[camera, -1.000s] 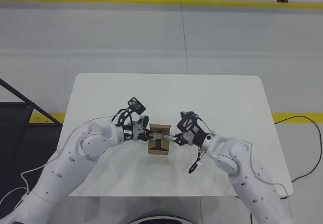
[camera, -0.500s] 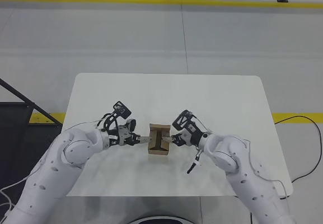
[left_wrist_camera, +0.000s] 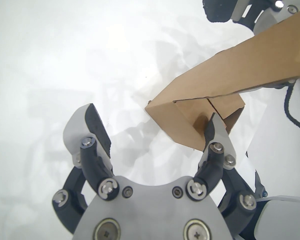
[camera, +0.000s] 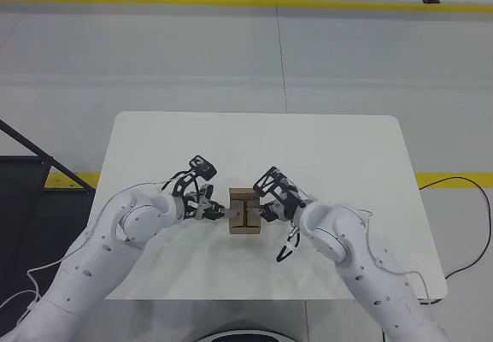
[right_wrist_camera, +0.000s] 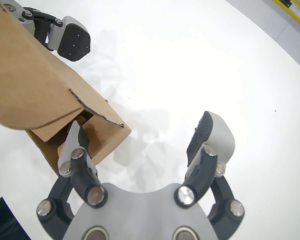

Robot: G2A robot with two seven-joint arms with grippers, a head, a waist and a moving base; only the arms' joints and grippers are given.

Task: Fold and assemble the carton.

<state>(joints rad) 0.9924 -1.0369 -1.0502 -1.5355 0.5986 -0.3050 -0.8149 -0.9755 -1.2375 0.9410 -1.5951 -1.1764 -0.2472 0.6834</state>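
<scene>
Flanking the small brown carton (camera: 243, 214) from either side, both arms bend in at the elbows over the white table (camera: 340, 154) so that their wrists point toward each other, with the box directly between the two grippers. The left gripper (camera: 214, 208) is spread wide and grasps nothing. Seen from its own wrist, one of its fingers (left_wrist_camera: 215, 131) reaches with its tip over the carton's open end, at a small inner flap. The other finger (left_wrist_camera: 96, 128) hangs free over bare tabletop, well apart from the cardboard. A long flap of the carton rises away from this gripper toward the far side, where a pad (left_wrist_camera: 221, 1) of the right gripper (camera: 261, 209) shows just beyond it. The right gripper is likewise released, its jaws wide apart. From its wrist, one finger (right_wrist_camera: 73, 136) reaches into the carton's open end, touching the small inner flaps, and the opposite finger (right_wrist_camera: 207, 136) stands clear over the table on the side away from the box. A large flap curves up and over above that inserted finger, partly folded. The carton sits on the table, touched by one finger of each gripper and clamped by neither.
</scene>
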